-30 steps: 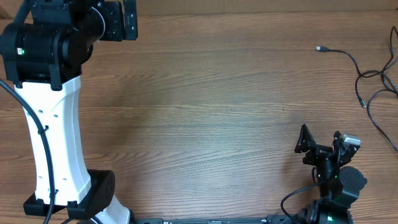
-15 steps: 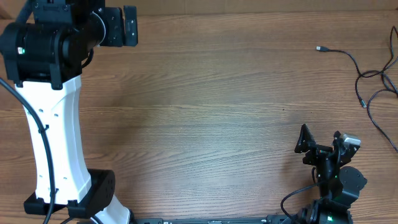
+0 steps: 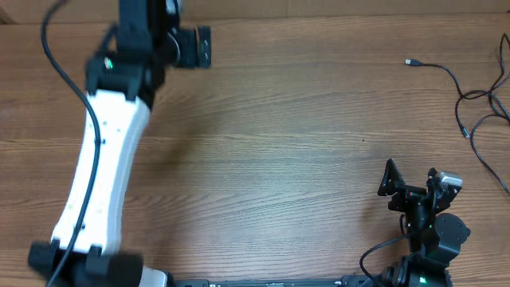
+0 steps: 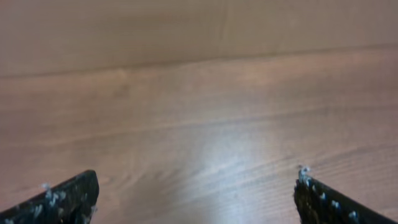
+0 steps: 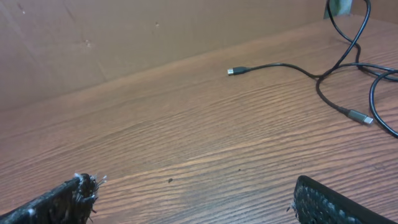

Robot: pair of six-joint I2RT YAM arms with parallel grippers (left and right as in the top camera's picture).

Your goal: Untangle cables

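Note:
Thin black cables (image 3: 478,104) lie in loose strands at the table's far right edge, with one small plug end (image 3: 412,61) pointing left. They also show in the right wrist view (image 5: 339,68). My right gripper (image 3: 410,177) is open and empty near the front right, well short of the cables; its fingertips frame bare wood (image 5: 193,193). My left gripper (image 3: 191,46) is open and empty at the far left back of the table, far from the cables; its view shows only blurred wood (image 4: 196,193).
The wooden table (image 3: 271,151) fills the overhead view. The left arm's white link (image 3: 100,167) slants across the left side. A back wall (image 5: 124,31) rises behind the table's far edge.
The left arm has swung to the right and its gripper has moved right along the back edge. The right arm and the cables have not moved.

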